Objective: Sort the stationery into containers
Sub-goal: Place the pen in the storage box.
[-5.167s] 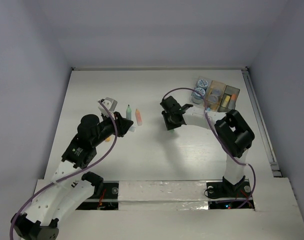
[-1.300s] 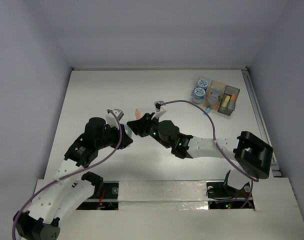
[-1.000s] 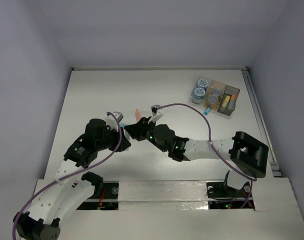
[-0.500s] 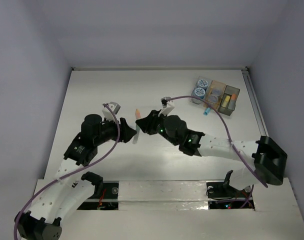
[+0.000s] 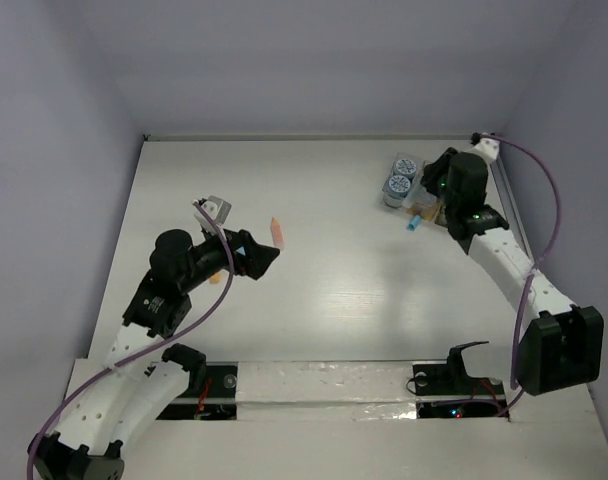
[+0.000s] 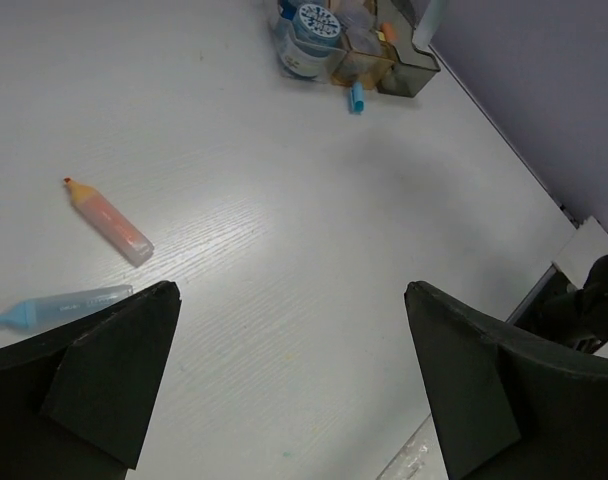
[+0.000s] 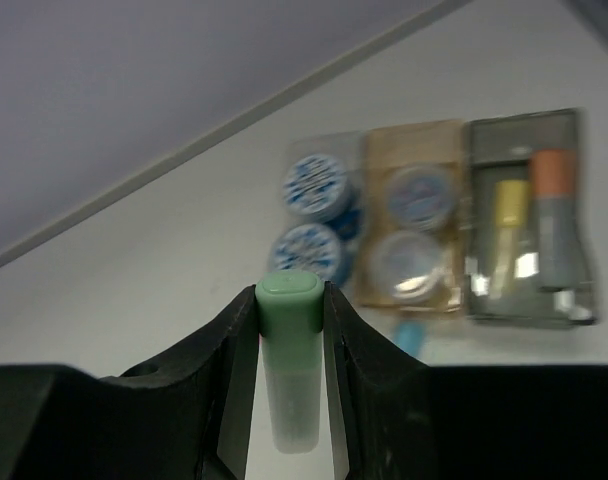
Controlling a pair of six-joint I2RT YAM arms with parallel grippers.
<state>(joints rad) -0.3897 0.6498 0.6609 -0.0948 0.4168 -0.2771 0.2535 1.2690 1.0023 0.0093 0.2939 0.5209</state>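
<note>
Clamping a green marker (image 7: 289, 400) between its fingers, the right gripper (image 7: 290, 310) hangs above the far right corner of the desk (image 5: 364, 290). It is near two blue-white rolls (image 7: 314, 182) that stand just beside the amber box (image 7: 416, 132). Two more rolls sit inside that box. The grey box (image 7: 481, 190) touching it holds a yellow marker (image 7: 508, 225) and an orange-capped one. The left gripper (image 6: 294, 350) is spread wide over the desk, with an orange marker (image 6: 109, 222) and a blue marker (image 6: 59, 306) lying beside one finger.

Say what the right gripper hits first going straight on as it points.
Probably the nearer blue-white patterned roll, just beyond the stubby green marker the right gripper holds; depth is unclear.
</note>
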